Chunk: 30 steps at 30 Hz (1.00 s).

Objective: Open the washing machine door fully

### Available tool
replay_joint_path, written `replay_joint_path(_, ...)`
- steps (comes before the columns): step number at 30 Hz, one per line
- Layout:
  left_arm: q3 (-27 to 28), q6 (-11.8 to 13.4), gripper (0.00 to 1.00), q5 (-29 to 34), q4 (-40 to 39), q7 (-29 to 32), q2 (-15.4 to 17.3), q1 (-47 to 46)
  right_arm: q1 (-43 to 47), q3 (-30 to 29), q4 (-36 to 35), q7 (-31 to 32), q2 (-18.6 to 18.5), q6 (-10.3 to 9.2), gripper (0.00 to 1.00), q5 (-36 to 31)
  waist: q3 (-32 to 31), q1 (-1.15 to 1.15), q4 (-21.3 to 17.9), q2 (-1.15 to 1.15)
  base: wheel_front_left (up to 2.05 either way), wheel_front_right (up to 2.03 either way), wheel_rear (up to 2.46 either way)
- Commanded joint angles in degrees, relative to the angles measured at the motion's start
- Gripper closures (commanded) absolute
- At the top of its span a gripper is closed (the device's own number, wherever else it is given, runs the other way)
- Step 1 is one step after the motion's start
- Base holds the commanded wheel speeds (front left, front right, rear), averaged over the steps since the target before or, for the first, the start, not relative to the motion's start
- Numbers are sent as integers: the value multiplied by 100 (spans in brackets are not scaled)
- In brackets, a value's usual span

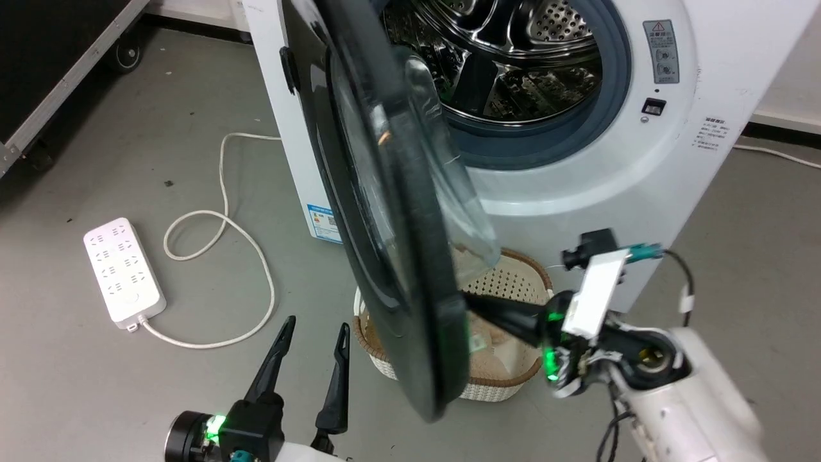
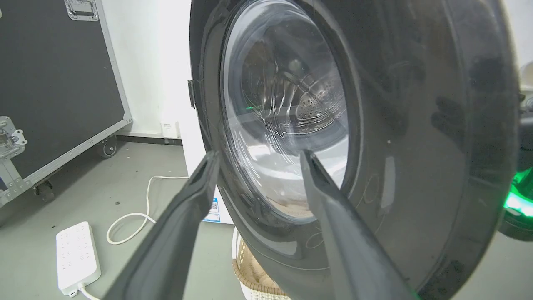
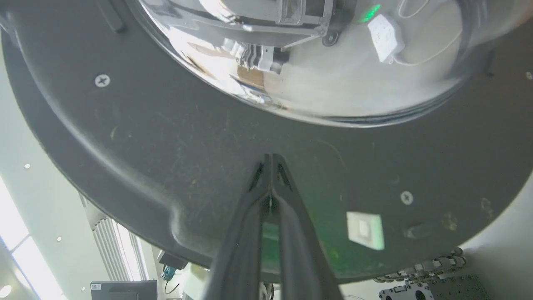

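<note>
The washing machine door stands partly open, edge-on in the head view, its clear glass bowl bulging toward the steel drum. A small black handle sits on its far rim. My right gripper is shut, and its fingertips press the door's matte inner face just below the glass bowl; nothing is between its fingers. My left gripper is open low on the outer side, pointing at the glossy outer face without touching it, with its fingers spread before the window.
A woven laundry basket sits on the floor under the door. A white power strip and its looping cable lie to the left. A black wheeled flight case stands at far left. The white machine body is on the right.
</note>
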Motion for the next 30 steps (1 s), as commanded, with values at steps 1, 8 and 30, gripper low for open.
replay_joint_path(1, 36, -23, 0, -12, 2, -30, 14, 53, 107, 188, -41, -131, 22, -3, 100, 176, 12, 1, -8, 0, 0, 0, 0)
replay_joint_path(8, 54, -83, 0, -3, 98, -30, 12, 10, 138, 818, -36, -630, 22, -3, 100, 495, -29, 1, -67, 0, 0, 0, 0)
replay_joint_path(30, 748, -181, 0, -230, 182, -30, 53, 82, 1478, 211, -1861, -5901, -2263, -3, 0, -5477, -461, 1, -900, 0, 0, 0, 0)
